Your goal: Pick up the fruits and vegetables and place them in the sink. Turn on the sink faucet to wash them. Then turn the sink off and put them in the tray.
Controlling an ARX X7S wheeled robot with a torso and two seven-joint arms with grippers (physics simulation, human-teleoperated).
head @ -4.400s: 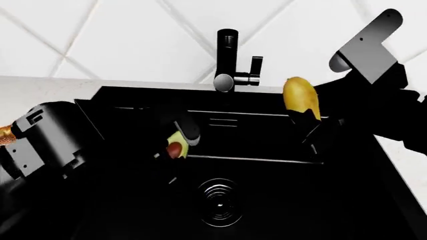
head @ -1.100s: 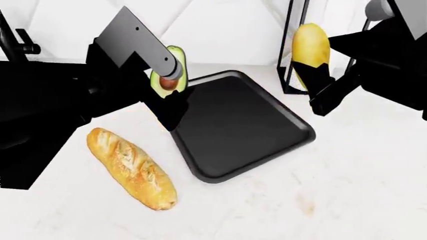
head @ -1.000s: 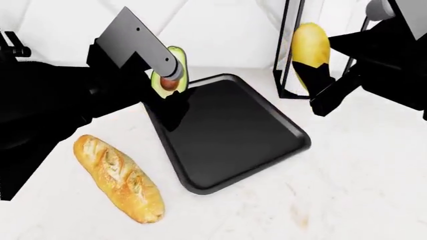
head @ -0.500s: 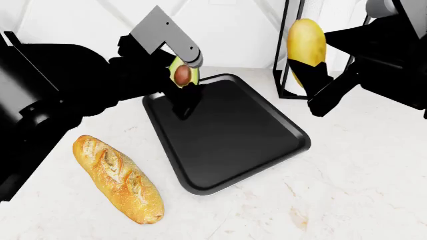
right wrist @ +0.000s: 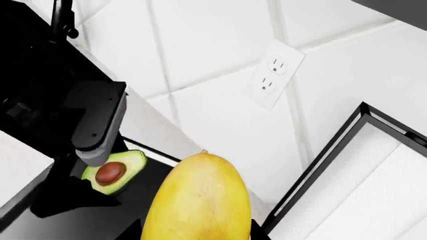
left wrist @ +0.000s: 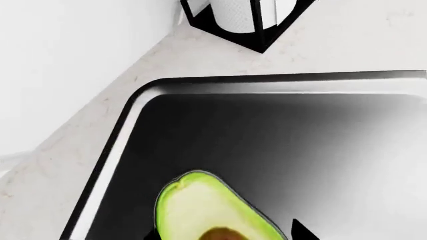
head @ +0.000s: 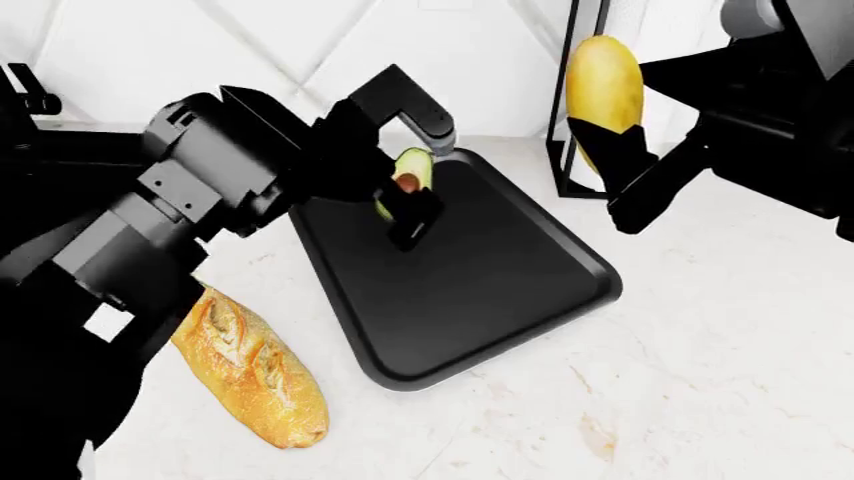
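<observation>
White tiled wall behind, pale speckled surface (head: 694,330) below, and the black tray (head: 534,300) lying at the centre of the head view. Compared with half a second ago, my left hand (head: 407,205) has swung in from the upper left and dropped lower, so the halved avocado (head: 408,180) it grips now hangs over the tray's upper left part instead of at its far rim. In the left wrist view the avocado (left wrist: 213,215) sits at the bottom of the frame with bare tray floor (left wrist: 300,150) directly beyond it, cut face and pit showing. I cannot tell whether it touches the floor yet; it looks just above it.

My right hand (head: 617,165) is closed around the yellow fruit (head: 603,85), held upright at the upper right of the head view, over the surface beside the tray's right corner and in front of the black wire holder (head: 574,100). It has barely shifted in that half second. The right wrist view shows the fruit (right wrist: 199,200) filling the lower middle, with the avocado (right wrist: 115,171) and the left hand (right wrist: 100,150) at lower left.

The baguette (head: 254,370) lies on the surface at lower left, clear of the tray.

I judge washing is finished and this is the last stage: the avocado is about ready to be released into the tray, and the yellow fruit needs to come leftward over it.
</observation>
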